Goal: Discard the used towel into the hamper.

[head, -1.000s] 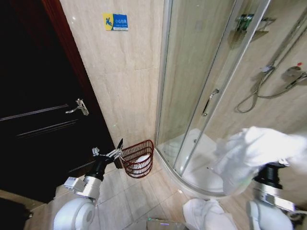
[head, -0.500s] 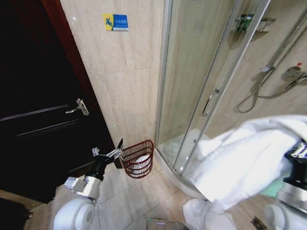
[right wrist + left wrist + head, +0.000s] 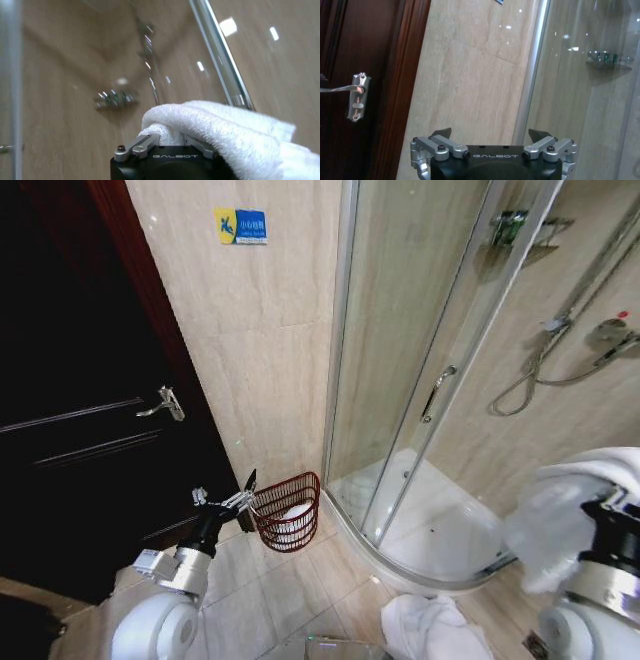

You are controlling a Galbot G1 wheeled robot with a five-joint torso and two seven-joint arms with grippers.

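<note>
Two end effectors show: the right end effector point(image 3: 167, 140), low at the right beside the glass shower enclosure point(image 3: 420, 370), is clamped on a fluffy white cotton towel point(image 3: 560, 515) draped over it. The left end effector point(image 3: 232, 498) is held level with fingers apart, well above the small round reddish-brown wire hamper point(image 3: 289, 515) on the tiled floor point(image 3: 300, 590) against the beige wall.

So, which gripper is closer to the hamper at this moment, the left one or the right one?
The left. The left gripper is open, well above the hamper. The right gripper, shut on the towel, is far across the floor by the shower.
</note>
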